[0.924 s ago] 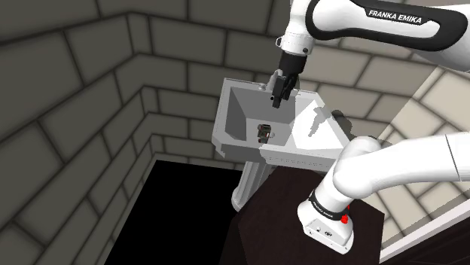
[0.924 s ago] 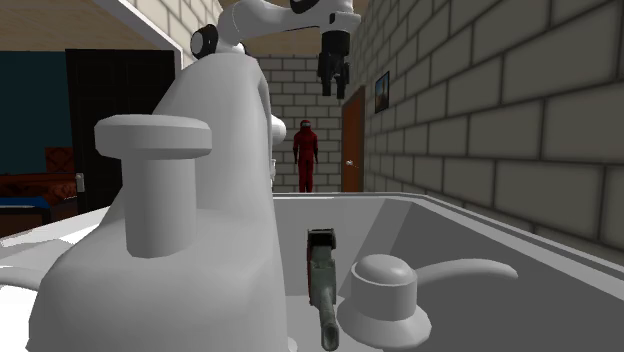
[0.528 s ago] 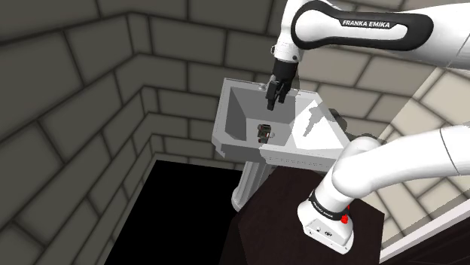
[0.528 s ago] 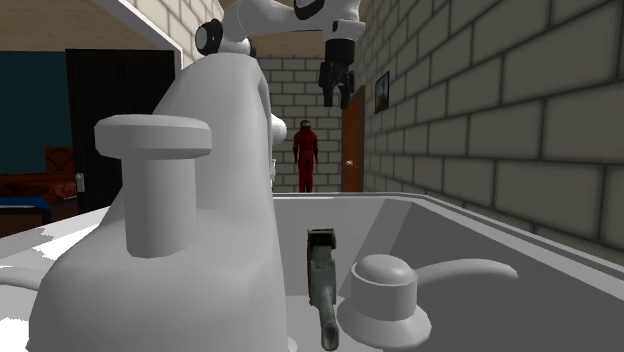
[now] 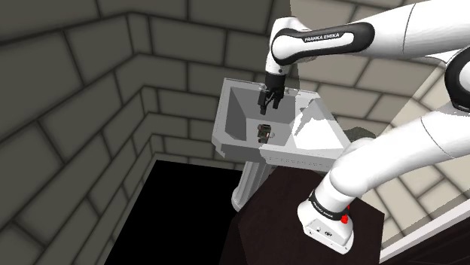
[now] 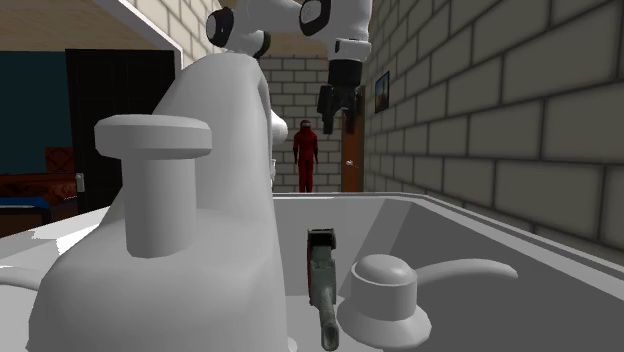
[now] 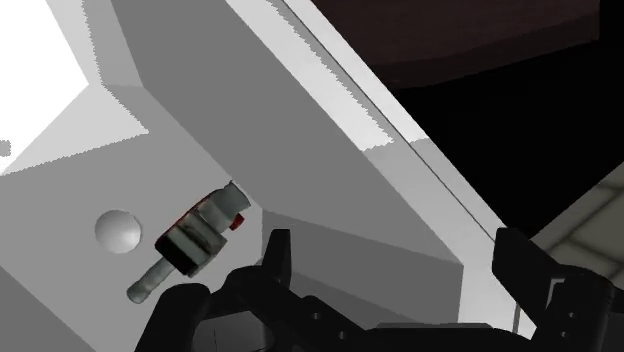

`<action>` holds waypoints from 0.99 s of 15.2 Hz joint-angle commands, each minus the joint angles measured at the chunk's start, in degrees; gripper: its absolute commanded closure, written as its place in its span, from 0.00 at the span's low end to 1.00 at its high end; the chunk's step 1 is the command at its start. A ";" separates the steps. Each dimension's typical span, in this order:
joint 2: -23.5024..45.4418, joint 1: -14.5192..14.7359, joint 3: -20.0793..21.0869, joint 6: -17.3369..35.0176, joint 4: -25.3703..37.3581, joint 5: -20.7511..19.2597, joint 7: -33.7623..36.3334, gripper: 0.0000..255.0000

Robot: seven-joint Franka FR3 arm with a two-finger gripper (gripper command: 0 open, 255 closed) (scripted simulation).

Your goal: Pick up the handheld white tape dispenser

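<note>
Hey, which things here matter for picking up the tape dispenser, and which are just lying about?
For the job:
tape dispenser, lying in the sink
gripper, above it, fingers open

Just there:
sink
faucet
drain
red figure at the far doorway

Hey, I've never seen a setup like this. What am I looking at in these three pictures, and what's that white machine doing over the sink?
It is a white robot arm fixed to a dark box. One picture is taken from beside that box, looking down. One is from the sink's edge, behind the tap. One is from a camera on the arm's own hand. A white sink stands in a brick corner, and a small dark-and-grey tape dispenser lies in its basin. The black claw hangs above the dispenser, fingers apart, holding nothing.
</note>
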 commanded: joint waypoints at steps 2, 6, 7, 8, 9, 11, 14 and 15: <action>5.51 -1.39 -1.52 3.92 0.59 -0.75 0.04 0.00; 13.08 -3.11 -3.54 8.28 2.50 -1.33 0.02 0.00; 15.01 -3.54 -4.04 9.28 3.10 -1.39 -0.01 0.00; 16.96 -3.96 -4.53 10.24 3.76 -1.42 -0.05 0.00; 18.92 -4.37 -5.02 11.16 4.47 -1.41 -0.10 0.00; 22.86 -5.21 -5.98 12.87 6.04 -1.28 -0.24 0.00; 28.82 -6.51 -7.32 15.12 8.76 -0.80 -0.53 0.00; 30.81 -6.97 -7.72 15.78 9.75 -0.57 -0.65 0.00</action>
